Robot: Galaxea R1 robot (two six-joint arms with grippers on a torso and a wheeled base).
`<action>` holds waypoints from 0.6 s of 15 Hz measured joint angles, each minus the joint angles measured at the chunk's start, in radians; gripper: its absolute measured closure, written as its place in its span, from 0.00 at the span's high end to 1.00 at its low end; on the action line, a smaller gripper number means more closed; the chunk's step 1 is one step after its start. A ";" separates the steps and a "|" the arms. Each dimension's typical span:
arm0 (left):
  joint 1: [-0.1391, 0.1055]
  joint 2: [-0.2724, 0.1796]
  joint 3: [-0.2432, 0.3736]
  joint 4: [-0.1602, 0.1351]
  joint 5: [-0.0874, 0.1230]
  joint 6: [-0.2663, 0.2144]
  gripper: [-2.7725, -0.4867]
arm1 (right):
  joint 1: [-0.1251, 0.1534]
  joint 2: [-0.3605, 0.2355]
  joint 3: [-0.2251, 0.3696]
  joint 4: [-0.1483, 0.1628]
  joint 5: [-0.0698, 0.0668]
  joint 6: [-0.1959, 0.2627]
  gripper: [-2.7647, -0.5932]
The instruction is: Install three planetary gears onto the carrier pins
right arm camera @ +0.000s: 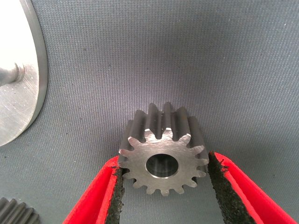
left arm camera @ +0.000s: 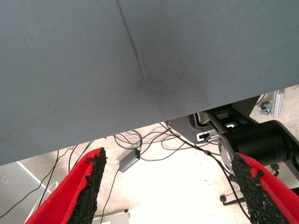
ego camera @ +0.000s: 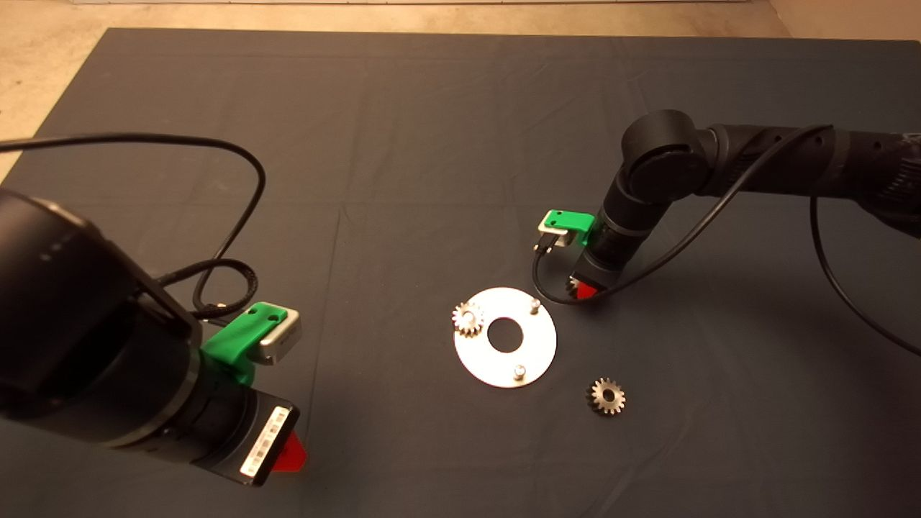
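Right wrist view shows your right gripper (right arm camera: 163, 186) pinching one gear (right arm camera: 163, 151) by its teeth, bore clear for a pin (ego camera: 534, 305) on the disc (ego camera: 536, 352) just beside. Your left gripper (left arm camera: 170, 186) waits part open over the worktop's edge.

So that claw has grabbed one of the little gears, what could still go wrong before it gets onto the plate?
The right gripper pinches the gear only by its tooth tips, so it might slip or tilt. The bore must meet a bare carrier pin squarely, or it could jam. The carrier disc lies loose on the mat, so a sideways push may shift it and unsettle the gear already seated. Another gear waits on the mat; the left gripper hangs open past the mat's edge.
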 joint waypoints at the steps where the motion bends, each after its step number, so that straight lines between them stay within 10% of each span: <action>1: 0.000 0.000 0.000 0.000 0.000 0.000 0.61 | 0.000 0.001 0.006 -0.006 0.000 0.000 0.32; 9: 0.000 0.000 0.004 -0.002 0.000 0.000 0.61 | -0.006 0.005 0.041 -0.039 -0.007 0.000 0.25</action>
